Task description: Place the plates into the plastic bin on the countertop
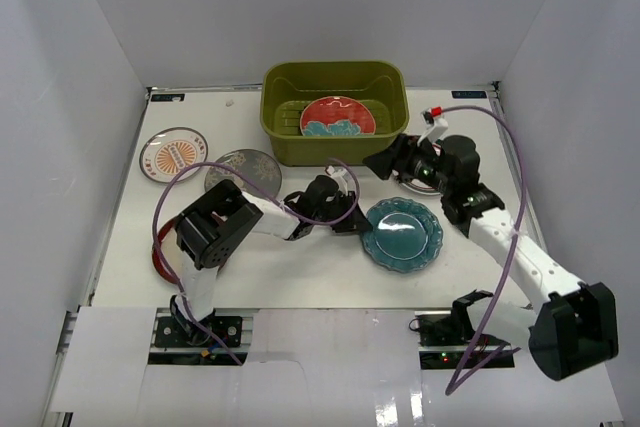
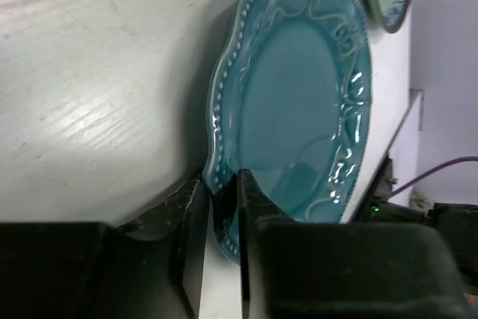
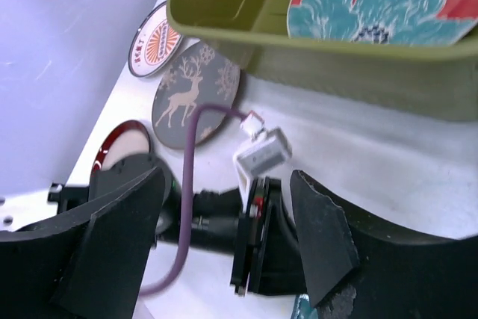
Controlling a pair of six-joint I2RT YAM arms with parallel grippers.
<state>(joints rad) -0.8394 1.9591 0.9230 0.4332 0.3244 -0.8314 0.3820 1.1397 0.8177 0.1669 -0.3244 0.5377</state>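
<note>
Left gripper (image 2: 219, 188) pinches narrowly on the 9 o'clock rim of the teal scalloped round plate (image 1: 405, 235), one of its many graspable spots. The olive-green rectangular plastic bin (image 1: 290, 145) stands at 12 o'clock. Right gripper (image 3: 224, 181) hangs wide, empty.

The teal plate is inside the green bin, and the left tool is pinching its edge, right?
Not quite. The teal scalloped plate lies on the white table, not inside the green bin, as the top view shows. The left tool is pinching its edge.
</note>
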